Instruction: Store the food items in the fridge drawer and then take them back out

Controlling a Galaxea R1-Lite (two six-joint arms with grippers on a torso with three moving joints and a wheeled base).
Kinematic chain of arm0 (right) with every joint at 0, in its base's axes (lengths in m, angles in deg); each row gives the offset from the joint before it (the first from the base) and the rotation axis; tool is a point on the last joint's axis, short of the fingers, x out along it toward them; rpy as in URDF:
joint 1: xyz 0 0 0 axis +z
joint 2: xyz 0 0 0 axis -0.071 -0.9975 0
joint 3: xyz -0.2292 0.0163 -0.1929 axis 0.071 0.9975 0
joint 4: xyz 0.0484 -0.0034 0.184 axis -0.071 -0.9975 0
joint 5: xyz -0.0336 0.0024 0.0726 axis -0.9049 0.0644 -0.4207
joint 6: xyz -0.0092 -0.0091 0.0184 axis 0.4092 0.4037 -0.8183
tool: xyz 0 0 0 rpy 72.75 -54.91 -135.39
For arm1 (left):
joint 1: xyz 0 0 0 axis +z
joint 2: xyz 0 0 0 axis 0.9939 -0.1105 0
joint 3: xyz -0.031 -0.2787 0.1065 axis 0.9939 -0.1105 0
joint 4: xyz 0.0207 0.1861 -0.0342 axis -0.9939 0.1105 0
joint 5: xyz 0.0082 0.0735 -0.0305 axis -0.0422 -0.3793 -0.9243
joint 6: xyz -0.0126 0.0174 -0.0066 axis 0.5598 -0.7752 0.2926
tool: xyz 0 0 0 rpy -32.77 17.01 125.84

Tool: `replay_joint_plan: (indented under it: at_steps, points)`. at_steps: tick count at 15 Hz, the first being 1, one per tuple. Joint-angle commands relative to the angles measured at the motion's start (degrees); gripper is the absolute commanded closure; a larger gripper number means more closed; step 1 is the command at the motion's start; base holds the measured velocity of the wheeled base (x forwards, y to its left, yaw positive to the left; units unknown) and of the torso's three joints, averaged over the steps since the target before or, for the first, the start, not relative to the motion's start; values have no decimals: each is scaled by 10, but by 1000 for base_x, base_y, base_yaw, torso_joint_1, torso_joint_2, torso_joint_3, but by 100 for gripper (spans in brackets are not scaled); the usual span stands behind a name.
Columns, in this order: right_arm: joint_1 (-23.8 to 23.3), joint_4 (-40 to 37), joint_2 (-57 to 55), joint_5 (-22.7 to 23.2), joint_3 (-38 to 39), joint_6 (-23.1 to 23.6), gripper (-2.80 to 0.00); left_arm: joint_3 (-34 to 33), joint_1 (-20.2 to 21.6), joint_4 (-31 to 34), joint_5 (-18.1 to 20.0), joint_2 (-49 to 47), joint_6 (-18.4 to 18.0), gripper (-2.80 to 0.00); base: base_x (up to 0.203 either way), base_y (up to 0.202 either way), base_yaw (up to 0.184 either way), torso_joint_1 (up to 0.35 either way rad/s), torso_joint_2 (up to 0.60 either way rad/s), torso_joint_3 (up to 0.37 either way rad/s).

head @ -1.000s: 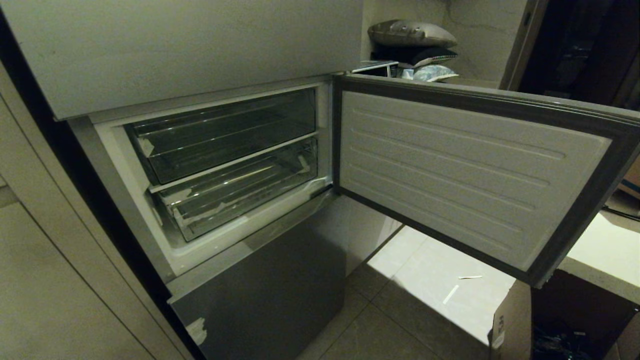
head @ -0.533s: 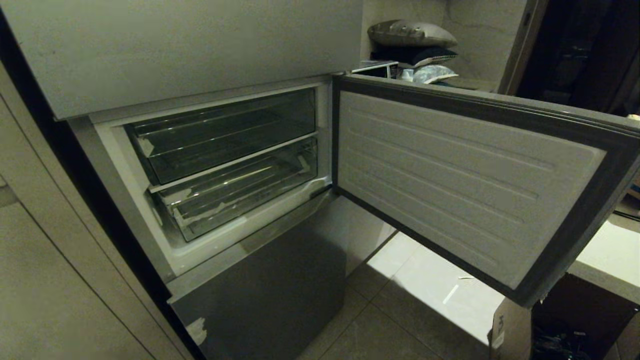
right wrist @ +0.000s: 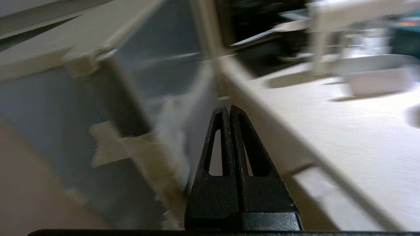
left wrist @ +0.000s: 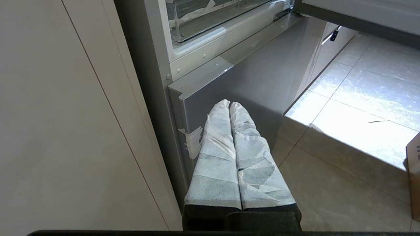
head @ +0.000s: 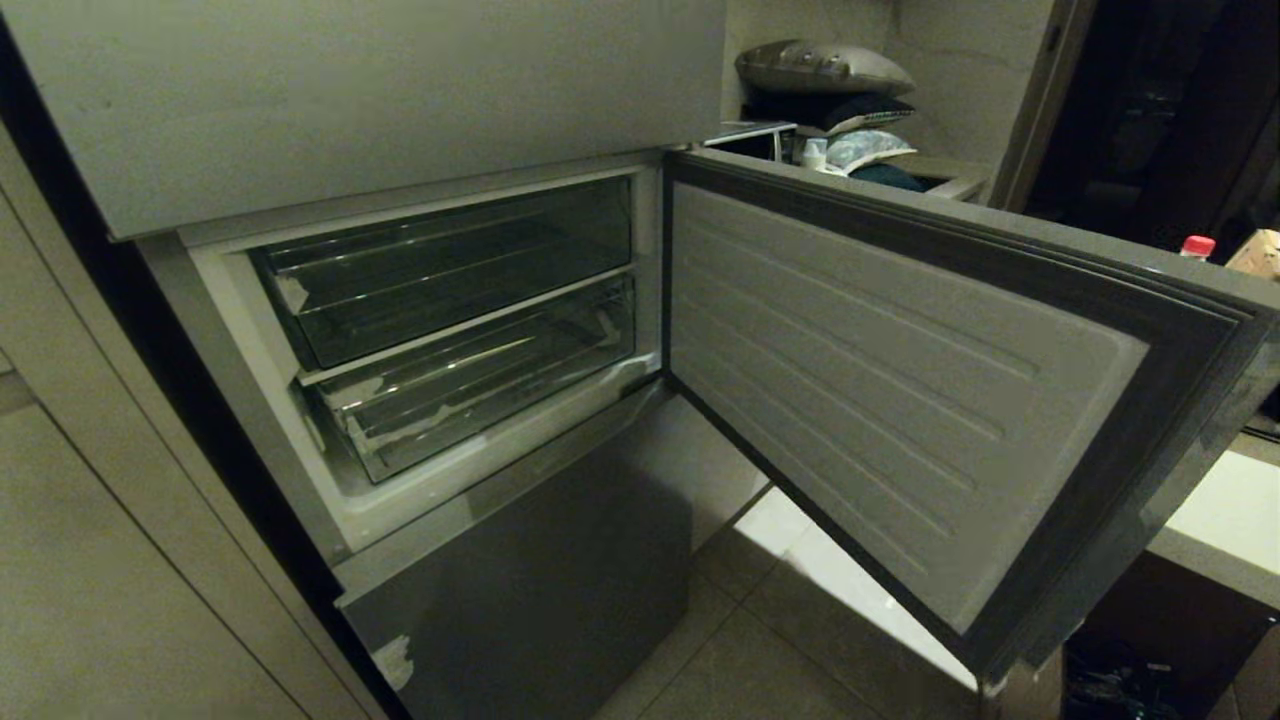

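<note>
Fridge drawer (head: 480,395) sits pushed in, lower centre-left of the head view, the lower of two clear bins in the open compartment, with whitish tape scraps (head: 372,392) on its front lip. The darker upper bin (head: 450,270) is directly above it. No food item shows in any view, so I cannot say where one is. The compartment door (head: 900,400) stands swung out across the right half of the head view, its ribbed white liner facing the camera.

Neither arm appears in the head view. The left claw (left wrist: 229,104) has its paper-wrapped fingers pressed together, holding nothing, pointing at the grey lower door panel (left wrist: 262,78) near a scrap of torn tape (left wrist: 192,141). The right claw (right wrist: 226,108) is also pressed together and empty; its view is motion-blurred, showing a grey panel edge and a pale surface (right wrist: 344,131) beyond.

The step in hand looks like swinging the compartment door shut. To do it well, the drawer should be in far enough that the door's travel is unobstructed, and the claw should push the door until it is fully shut.

No brand is readable; faint lettering on the drawer front in the left wrist view is too small to make out.
</note>
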State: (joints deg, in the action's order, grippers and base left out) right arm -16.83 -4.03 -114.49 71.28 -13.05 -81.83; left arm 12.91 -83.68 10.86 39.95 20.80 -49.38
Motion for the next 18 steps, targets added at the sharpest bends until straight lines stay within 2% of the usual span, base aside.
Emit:
replay_joint_plan:
  at_steps: [1, 4, 7, 8, 12, 14, 16, 18]
  points:
    - [60, 4, 50, 0, 26, -1, 0, 0, 0, 0, 0, 1, 0, 0, 0, 0, 0, 0, 0, 0]
    - [134, 3, 75, -3, 46, -1, 0, 0, 0, 0, 0, 0, 0, 0, 0, 0, 0, 0, 0, 0]
    - [212, -1, 69, -35, 48, 0, 0, 0, 0, 0, 0, 0, 0, 0, 0, 0, 0, 0, 0, 0]
    - [244, -4, 57, -63, 39, 0, 0, 0, 0, 0, 0, 1, 0, 0, 0, 0, 0, 0, 0, 0]
    - [391, -15, -39, -229, -22, 1, 0, 0, 0, 0, 0, 0, 0, 0, 0, 0, 0, 0, 0, 0]
    - [418, -13, -83, -256, -51, 6, 0, 0, 0, 0, 0, 0, 0, 0, 0, 0, 0, 0, 0, 0]
    - [429, -10, -118, -260, -73, 42, 0, 0, 0, 0, 0, 1, 0, 0, 0, 0, 0, 0, 0, 0]
    - [446, -10, -146, -260, -94, 55, 0, 0, 0, 0, 0, 0, 0, 0, 0, 0, 0, 0, 0, 0]
